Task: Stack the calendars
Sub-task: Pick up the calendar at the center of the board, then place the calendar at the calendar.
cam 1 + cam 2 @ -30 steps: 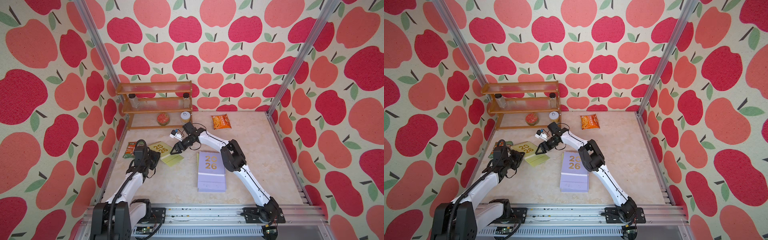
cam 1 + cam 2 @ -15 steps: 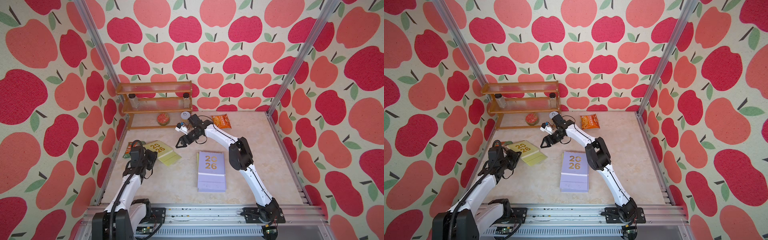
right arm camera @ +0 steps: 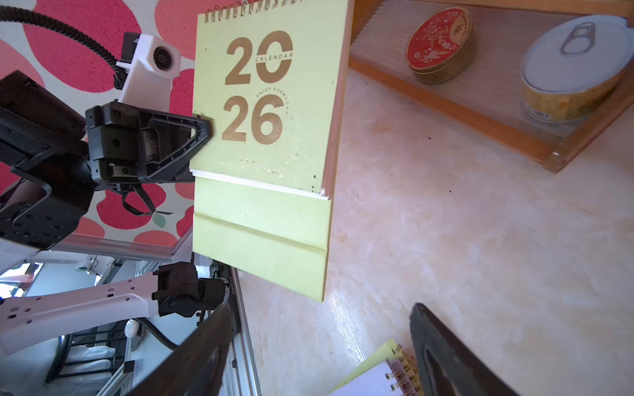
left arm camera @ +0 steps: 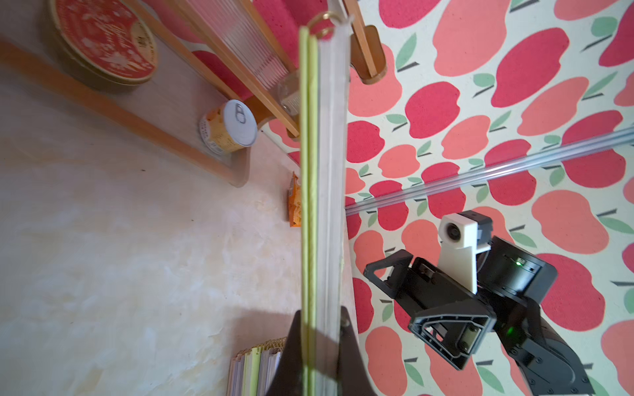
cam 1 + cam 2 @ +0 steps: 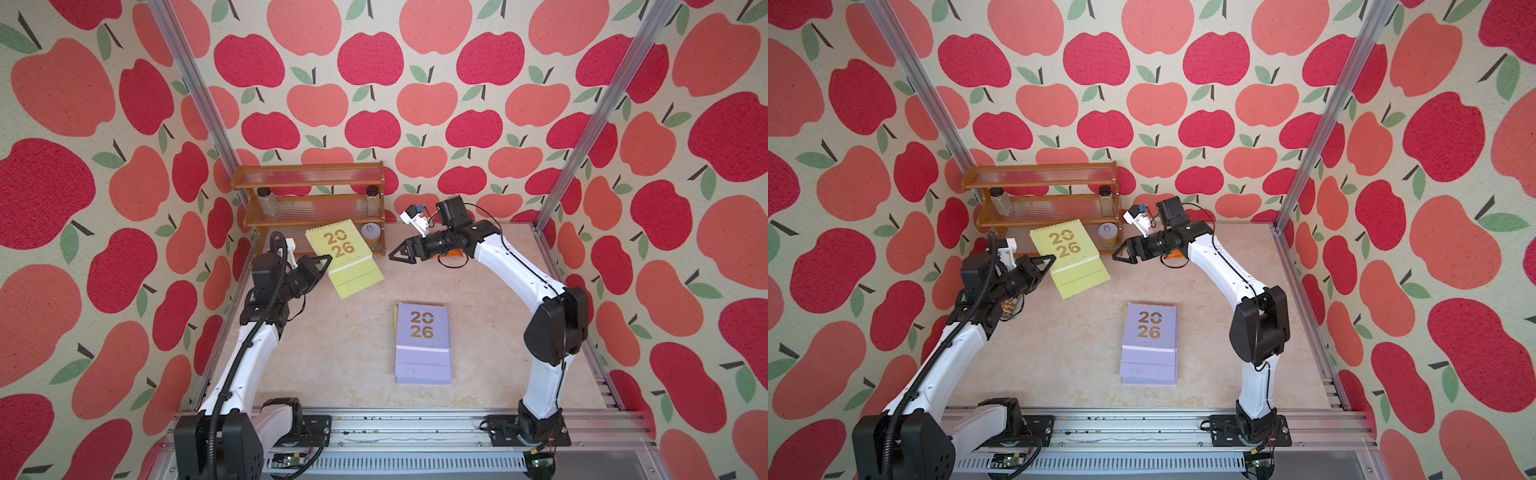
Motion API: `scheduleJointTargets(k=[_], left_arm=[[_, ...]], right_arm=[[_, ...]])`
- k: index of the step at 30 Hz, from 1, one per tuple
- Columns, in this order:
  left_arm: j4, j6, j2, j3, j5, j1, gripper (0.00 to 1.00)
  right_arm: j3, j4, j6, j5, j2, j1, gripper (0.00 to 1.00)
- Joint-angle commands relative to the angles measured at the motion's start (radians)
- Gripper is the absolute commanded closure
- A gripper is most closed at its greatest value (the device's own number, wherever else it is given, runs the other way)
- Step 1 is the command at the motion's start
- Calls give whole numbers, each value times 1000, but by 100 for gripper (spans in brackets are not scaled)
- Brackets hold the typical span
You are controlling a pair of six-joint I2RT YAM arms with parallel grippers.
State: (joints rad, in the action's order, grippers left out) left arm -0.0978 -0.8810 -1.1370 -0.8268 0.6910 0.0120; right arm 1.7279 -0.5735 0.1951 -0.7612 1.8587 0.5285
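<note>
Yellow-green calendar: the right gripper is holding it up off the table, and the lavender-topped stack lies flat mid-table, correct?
No: the left gripper holds the yellow-green calendar up off the table, clamped on its side edge, as the right wrist view shows. The right gripper is open and empty. The lavender-topped stack does lie flat mid-table.
</note>
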Motion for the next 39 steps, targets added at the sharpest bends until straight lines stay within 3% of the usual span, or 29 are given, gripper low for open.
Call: scheduleJointTargets(k=[1,9,17,39], left_arm=[[-89,68,-41,-67,98,69,100],[-193,37,-127,-83,134,149,100],[-311,-31,-176,-72,151,201,100],[-419,-84,-280,-95,220,299,100]], right_arm=[[-116,105,98,-41,-93,-34,16],[-294,233,168,-102,-201,-92,14],[-439,526,337,-182,-216,-113,14],[-543,797,479,-177,-222,-114,18]])
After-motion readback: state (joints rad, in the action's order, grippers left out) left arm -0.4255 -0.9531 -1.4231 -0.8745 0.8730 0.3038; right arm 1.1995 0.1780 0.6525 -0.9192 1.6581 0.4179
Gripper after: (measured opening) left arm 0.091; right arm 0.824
